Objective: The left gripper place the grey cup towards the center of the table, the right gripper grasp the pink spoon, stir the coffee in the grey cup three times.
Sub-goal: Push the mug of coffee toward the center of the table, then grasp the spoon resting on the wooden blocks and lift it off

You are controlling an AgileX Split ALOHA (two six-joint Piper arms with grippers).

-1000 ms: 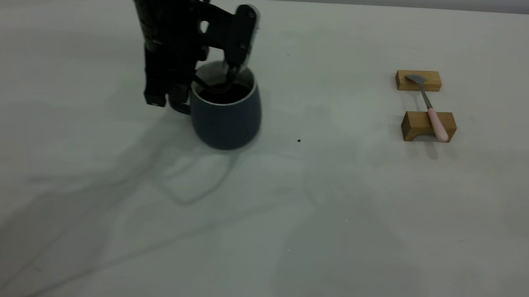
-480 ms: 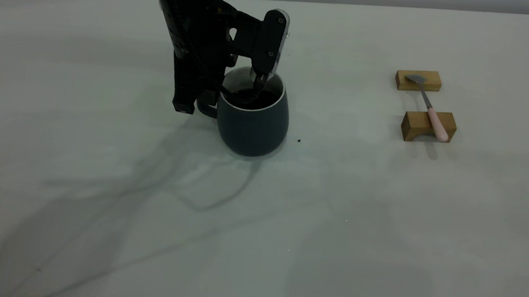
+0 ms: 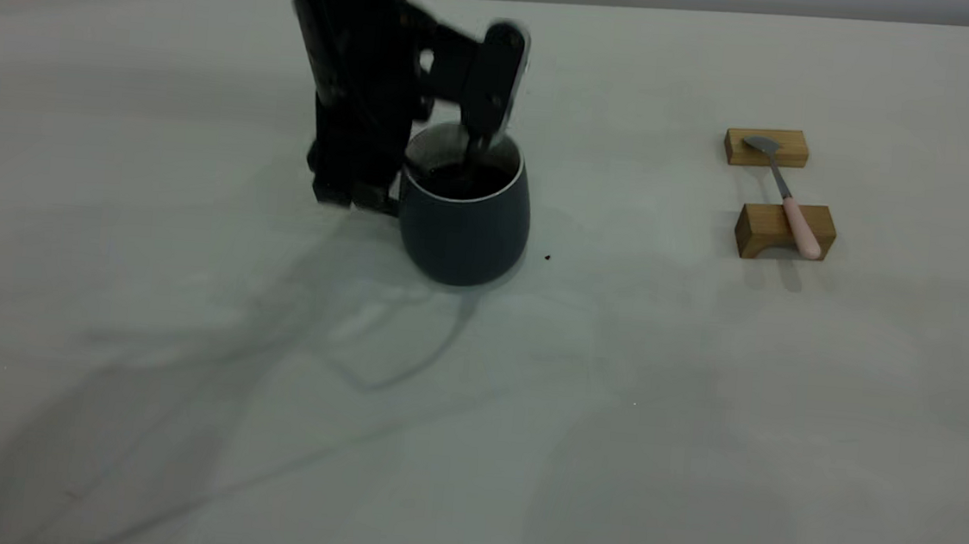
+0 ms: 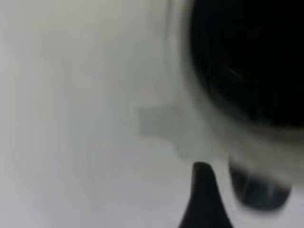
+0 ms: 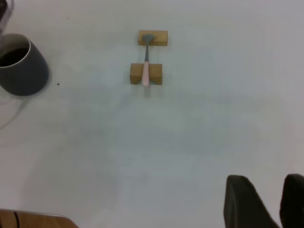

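Observation:
The grey cup (image 3: 464, 227) stands on the table (image 3: 525, 414) left of the middle, with dark coffee (image 3: 461, 182) in it. My left gripper (image 3: 410, 171) straddles its handle side, one finger dipping inside the rim and the other outside, looking open. In the left wrist view a black finger (image 4: 204, 194) stands apart from the cup's handle (image 4: 259, 190). The pink spoon (image 3: 781, 187) lies across two wooden blocks at the right. My right gripper (image 5: 266, 179) hangs open and empty, well back from the spoon (image 5: 146, 64) and the cup (image 5: 21, 71).
The two wooden blocks (image 3: 767, 147) (image 3: 764, 229) hold the spoon off the table, bowl on the far one. A tiny dark speck (image 3: 547, 257) lies right of the cup. Arm shadows fall over the front left of the table.
The cup slid right with the left arm up to half a second ago and has stayed put since. The gripper's outer side has shifted slightly away from the cup. The spoon has not moved.

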